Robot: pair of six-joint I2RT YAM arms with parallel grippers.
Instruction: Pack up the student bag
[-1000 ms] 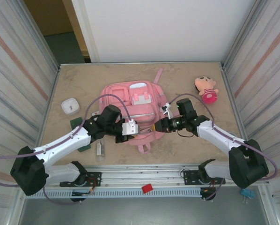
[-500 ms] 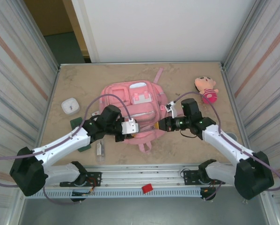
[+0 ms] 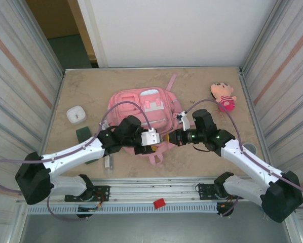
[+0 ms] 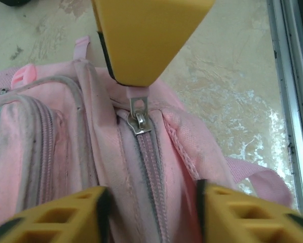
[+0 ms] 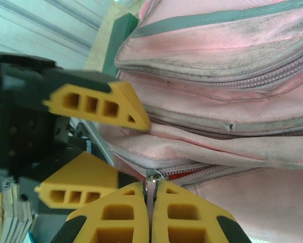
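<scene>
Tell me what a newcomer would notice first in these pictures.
The big pink backpack lies in the middle of the scene. At its near edge the right pincer is shut on the zipper pull, while the left pincer stands open astride the zipper. A small doll lies off at the far right.
</scene>
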